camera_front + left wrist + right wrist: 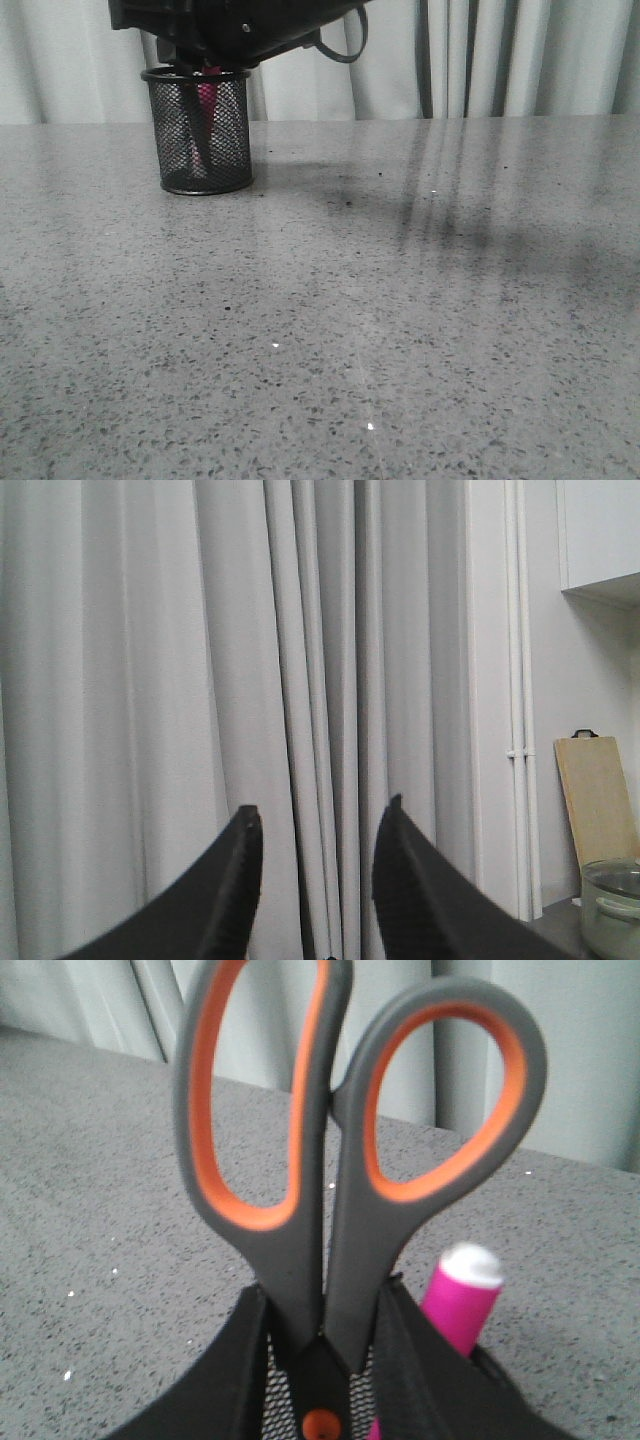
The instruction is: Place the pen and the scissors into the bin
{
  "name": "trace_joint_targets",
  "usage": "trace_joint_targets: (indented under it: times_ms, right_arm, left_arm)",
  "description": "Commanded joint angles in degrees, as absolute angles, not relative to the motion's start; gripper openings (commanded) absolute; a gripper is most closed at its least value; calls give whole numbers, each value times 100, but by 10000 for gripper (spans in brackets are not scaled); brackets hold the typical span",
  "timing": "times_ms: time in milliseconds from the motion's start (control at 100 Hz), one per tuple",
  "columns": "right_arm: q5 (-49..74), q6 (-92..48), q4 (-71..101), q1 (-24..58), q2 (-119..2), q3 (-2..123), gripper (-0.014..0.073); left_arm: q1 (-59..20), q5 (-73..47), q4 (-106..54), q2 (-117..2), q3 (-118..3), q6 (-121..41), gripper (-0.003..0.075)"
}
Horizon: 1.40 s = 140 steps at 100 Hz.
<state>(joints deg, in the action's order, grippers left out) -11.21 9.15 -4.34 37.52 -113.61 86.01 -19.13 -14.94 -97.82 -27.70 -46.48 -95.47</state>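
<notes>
The bin [200,135], a black mesh cup, stands on the grey table at the far left. The pink pen [207,105] stands inside it. In the right wrist view the pen's white-capped end [462,1300] sticks up beside my fingers. My right gripper [205,55] hangs right over the bin's rim. In the right wrist view this gripper [322,1290] is shut on the scissors [330,1170] just below the grey-and-orange handles, which point up. The orange pivot screw [320,1425] and the blades are down inside the mesh. My left gripper [318,820] is open, empty and faces the curtain.
The speckled grey table [380,320] stretches in front and to the right of the bin. A pale curtain [480,60] hangs behind it. The left wrist view shows a wooden board [595,800] leaning on a wall and a lidded pot [612,905].
</notes>
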Motion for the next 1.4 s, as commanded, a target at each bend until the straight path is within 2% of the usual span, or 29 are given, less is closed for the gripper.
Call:
trace_joint_targets:
  times_ms: [0,90,130,210,280,450,510,560,630,690,770,860,950,1200,1390]
  right_arm:
    - [-1559,851,-428,3798,-11009,8778,52]
    - [-1571,861,-386,3803,-11009,8778,213]
    - [-1571,861,-303,3803,-10998,8778,311]
    - [-1571,861,-263,3803,-10957,8778,428]
    - [-1613,861,-263,3803,-10887,8778,469]
    - [-1634,861,-263,3790,-10493,8778,465]
    - [-1520,861,-263,3790,-10277,8778,440]
    - [-1268,861,-273,3790,-10047,8778,360]
    - [-667,861,-273,3790,-9646,8778,150]
    - [-130,861,-381,3790,-9274,8778,-76]
    - [589,850,-643,3790,-8806,8778,-69]
    - [1267,850,-1160,3802,-8184,8718,-69]
    - [1416,850,-1539,3802,-7367,8274,-69]
    - [1506,850,-1895,3802,-4470,5874,-69]
    - [1796,850,-2145,3802,-2458,4146,-69]
  left_arm:
    - [-1975,-1572,-9888,-2822,-4787,-9525,239]
    - [-1975,-1583,-9888,-2822,-4787,-9525,239]
    - [-1975,-1583,-9888,-2822,-4787,-9525,239]
    - [-1975,-1583,-9888,-2822,-4787,-9525,239]
    - [-1975,-1583,-9888,-2809,-4787,-9525,239]
    - [-1975,-1545,-9855,-2747,-4787,-9525,239]
    - [-1975,-1384,-9720,-2675,-4772,-9525,234]
    - [-1975,-1175,-9696,-2600,-4710,-9525,211]
    - [-1975,-784,-9696,-2433,-4545,-9525,148]
    - [-1975,-430,-9696,-2257,-4327,-9525,76]
    - [-1975,-177,-9725,-1950,-4011,-9525,-22]
    - [-1975,-67,-9978,-1653,-3638,-9525,-19]
    - [-1975,0,-10359,-1356,-3179,-9525,-19]
    - [-1975,-131,-10595,-913,-2118,-9525,-19]
    - [-1975,-237,-10595,-903,-1829,-9525,-19]
